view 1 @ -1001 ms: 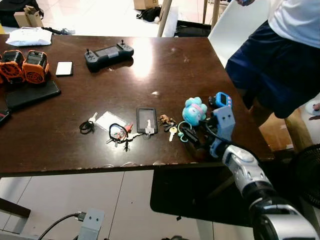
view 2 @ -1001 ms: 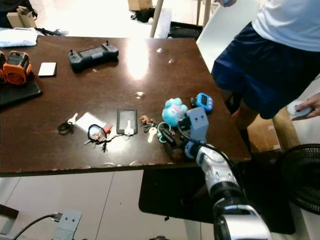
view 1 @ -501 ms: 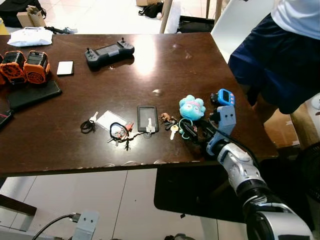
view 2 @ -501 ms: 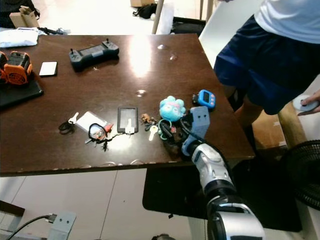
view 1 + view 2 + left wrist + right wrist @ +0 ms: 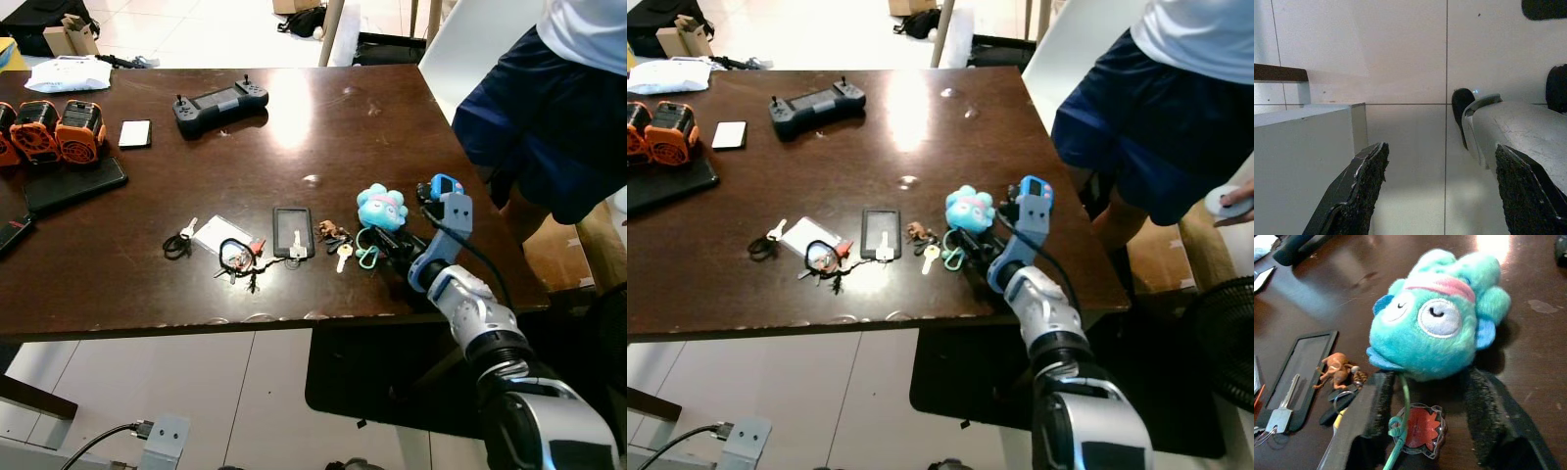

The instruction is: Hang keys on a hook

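A teal plush keychain (image 5: 381, 208) lies near the table's right front, with a green loop (image 5: 1399, 425) and a red charm (image 5: 1419, 431) trailing from it. My right gripper (image 5: 1427, 426) rests low on the table, open, its fingers (image 5: 1371, 413) on either side of the loop and charm, the plush just beyond their tips. A yellow key (image 5: 340, 257) with brown charms lies to the left of the plush. Further left are a key bunch on a black loop (image 5: 235, 258) and a small key on a ring (image 5: 177, 242). My left gripper (image 5: 1444, 196) hangs open over the floor.
A black card holder with a key (image 5: 292, 231) lies left of the plush, a blue gadget (image 5: 441, 186) right of it. A person in blue shorts (image 5: 549, 117) stands at the table's right side. A game controller (image 5: 220, 100), orange packs (image 5: 59, 127) and a dark tablet (image 5: 73, 183) lie further back.
My right gripper has shifted only a little at the plush; its fingers now straddle the loop and charm below the plush. The head camera has shifted slightly.
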Controlling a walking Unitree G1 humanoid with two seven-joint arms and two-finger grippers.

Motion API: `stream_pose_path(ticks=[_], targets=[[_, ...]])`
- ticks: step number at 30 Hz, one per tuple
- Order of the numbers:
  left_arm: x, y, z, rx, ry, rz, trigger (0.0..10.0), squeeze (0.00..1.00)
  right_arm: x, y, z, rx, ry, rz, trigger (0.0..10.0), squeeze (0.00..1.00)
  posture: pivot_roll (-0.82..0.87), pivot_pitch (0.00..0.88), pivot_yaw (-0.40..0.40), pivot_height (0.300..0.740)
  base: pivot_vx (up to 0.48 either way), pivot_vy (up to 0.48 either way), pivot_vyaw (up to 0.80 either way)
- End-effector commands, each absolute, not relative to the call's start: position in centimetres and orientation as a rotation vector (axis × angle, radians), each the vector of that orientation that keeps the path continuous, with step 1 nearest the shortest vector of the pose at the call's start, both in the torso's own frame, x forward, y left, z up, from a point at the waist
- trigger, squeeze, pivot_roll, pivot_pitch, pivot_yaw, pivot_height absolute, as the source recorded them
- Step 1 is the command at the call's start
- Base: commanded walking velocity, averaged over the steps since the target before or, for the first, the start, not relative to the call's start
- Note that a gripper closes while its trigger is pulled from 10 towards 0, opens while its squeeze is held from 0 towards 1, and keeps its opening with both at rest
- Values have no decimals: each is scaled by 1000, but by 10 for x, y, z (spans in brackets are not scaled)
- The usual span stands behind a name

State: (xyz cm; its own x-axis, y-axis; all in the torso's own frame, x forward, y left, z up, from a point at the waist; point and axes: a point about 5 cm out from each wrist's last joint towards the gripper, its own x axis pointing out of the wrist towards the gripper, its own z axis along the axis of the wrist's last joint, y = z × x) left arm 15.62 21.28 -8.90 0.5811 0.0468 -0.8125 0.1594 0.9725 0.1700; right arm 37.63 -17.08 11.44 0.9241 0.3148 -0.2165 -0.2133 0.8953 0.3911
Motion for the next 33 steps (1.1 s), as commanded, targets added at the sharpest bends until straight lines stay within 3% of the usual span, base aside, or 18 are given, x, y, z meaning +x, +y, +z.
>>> stream_pose_path(ticks=[1, 18, 24, 31, 33], targets=[[141, 210, -96, 227, 1012, -87, 10000, 0, 353, -168, 68, 419, 512, 245, 0, 0, -9, 133, 57, 740, 0, 0, 0], [144, 202, -96, 208, 1002, -101, 10000, 0, 350, -177, 68, 414, 611, 254, 0, 0, -22, 130, 35, 740, 0, 0, 0], [151, 203, -93, 191, 974, -71, 10000, 0, 356, -172, 88, 325, 437, 411, 0, 0, -19, 114, 27, 740, 0, 0, 0], [172, 220, -80, 114, 877, 48, 10000, 0, 356, -175, 122, 267, 248, 573, 0, 0, -16, 100, 20, 740, 0, 0, 0], [182, 236, -71, 61, 809, 126, 10000, 0, 354, -185, 141, 216, 173, 610, 0, 0, -15, 87, 15, 740, 0, 0, 0]])
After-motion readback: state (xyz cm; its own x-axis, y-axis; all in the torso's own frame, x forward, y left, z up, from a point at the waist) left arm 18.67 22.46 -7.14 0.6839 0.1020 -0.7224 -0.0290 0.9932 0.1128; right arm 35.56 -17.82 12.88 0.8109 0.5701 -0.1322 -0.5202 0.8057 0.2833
